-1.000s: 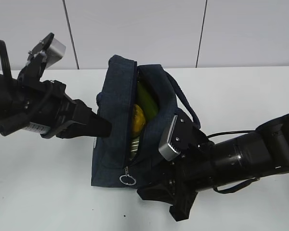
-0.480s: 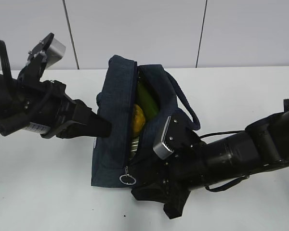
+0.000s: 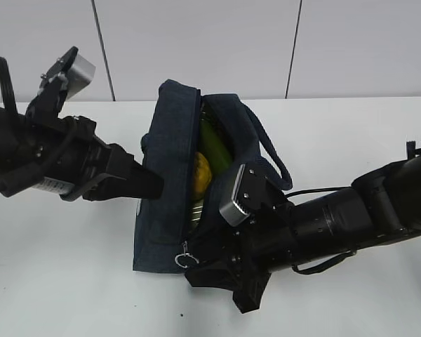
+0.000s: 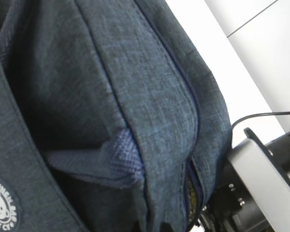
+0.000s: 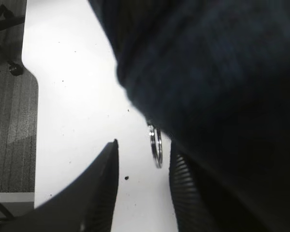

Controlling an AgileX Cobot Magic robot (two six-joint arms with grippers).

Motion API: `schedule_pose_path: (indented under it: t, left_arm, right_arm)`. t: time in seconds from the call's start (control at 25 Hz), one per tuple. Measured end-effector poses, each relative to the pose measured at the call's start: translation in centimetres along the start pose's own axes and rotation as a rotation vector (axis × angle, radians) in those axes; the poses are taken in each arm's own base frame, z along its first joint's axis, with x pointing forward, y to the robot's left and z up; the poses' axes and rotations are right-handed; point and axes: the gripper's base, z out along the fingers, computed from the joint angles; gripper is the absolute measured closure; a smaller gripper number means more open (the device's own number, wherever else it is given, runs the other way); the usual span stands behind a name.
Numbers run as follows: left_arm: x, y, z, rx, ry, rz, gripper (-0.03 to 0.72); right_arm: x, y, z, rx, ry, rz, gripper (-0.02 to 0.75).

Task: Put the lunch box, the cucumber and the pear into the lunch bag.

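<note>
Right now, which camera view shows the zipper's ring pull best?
The right wrist view: the silver ring pull hangs close up between the right gripper's open fingers. The exterior view shows the ring small at the lunch bag's lower corner, partly behind the arm. The left wrist view shows mostly bag fabric, no ring.

Bright even light; right wrist view dark, blurred up close.

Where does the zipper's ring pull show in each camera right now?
Exterior: ring pull hangs at the bag's near bottom corner, beside the right gripper.
Left wrist: not in it, mostly bag fabric.
Right wrist: centre, between the open fingers.
Shared landmark: the navy bag.
</note>
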Motion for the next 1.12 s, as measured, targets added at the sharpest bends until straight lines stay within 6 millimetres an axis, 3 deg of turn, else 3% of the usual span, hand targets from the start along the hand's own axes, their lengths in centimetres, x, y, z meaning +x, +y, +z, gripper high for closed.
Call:
schedule_pose_path:
  t: [0.24, 0.6, 0.88, 1.12]
  left_arm:
    - [-0.1, -0.2, 0.0, 0.017, -0.013, -0.023, 0.701]
    - [-0.2, -0.3, 0.0, 0.028, -0.018, -0.034, 0.701]
    - [-0.2, -0.3, 0.0, 0.032, -0.016, -0.035, 0.701]
    - [-0.1, -0.3, 0.0, 0.031, -0.013, -0.032, 0.701]
  right_arm:
    - [0.0, 0.1, 0.1, -0.015, -0.012, 0.003, 0.45]
    - [-0.9, 0.9, 1.4, -0.03, 0.009, -0.046, 0.547]
    - [-0.5, 0.6, 1.6, 0.017, 0.06, 0.019, 0.732]
    - [-0.5, 0.5, 1.6, 0.018, 0.059, 0.036, 0.732]
